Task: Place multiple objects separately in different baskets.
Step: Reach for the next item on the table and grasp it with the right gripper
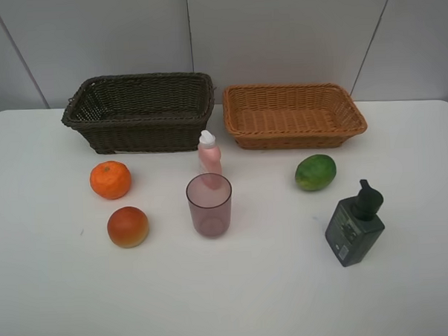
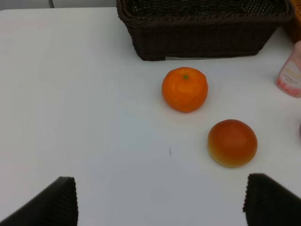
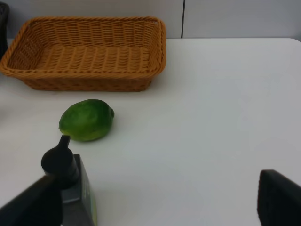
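Both sets of jaws are wide open with nothing held. The left gripper (image 2: 164,207) faces the red-orange fruit (image 1: 128,226) and tangerine (image 1: 110,180), and the right gripper (image 3: 155,207) faces the pump bottle (image 1: 355,231) and green fruit (image 1: 315,172). In the middle sit the purple cup (image 1: 209,206) and pink bottle (image 1: 209,155). Behind them the dark basket (image 1: 141,134) and tan basket (image 1: 282,141) are empty. Spaced out for easy picks, I guess.

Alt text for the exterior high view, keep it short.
A dark brown basket and a tan basket, both empty, sit at the back of a white table. In front: tangerine, red-orange fruit, pink bottle, purple cup, green fruit, pump bottle.
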Controlling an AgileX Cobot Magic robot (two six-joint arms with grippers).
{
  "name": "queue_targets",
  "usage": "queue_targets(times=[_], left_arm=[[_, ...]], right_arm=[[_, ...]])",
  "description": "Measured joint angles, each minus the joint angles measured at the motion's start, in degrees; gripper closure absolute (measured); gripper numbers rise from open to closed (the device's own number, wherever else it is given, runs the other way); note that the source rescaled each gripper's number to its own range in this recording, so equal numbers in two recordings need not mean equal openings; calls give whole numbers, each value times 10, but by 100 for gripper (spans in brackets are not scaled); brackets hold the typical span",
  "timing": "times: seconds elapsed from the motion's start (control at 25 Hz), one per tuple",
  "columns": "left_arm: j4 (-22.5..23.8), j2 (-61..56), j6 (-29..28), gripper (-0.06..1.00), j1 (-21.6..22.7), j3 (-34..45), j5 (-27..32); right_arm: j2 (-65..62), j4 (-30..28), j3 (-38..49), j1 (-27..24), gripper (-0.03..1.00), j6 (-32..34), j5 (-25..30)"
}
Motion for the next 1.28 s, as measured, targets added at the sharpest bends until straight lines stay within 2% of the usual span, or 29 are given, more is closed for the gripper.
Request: queue_targets(times=[0.4,0.72,0.96,1.12,1.28], left_arm=[[0,0,0,2,0,0,0],[0,0,0,2,0,0,0],[0,0,0,2,0,0,0],[0,0,0,2,0,0,0],[0,0,0,2,0,0,0]], right_arm=[[38,0,-5,0,5,0,0],[270,2,-117,0,5,0,-21],[464,42,-180,2,5,-1,-22],[556,49,-202,35,5,-1,-20],[613,56,-206,100,5,23,-21]])
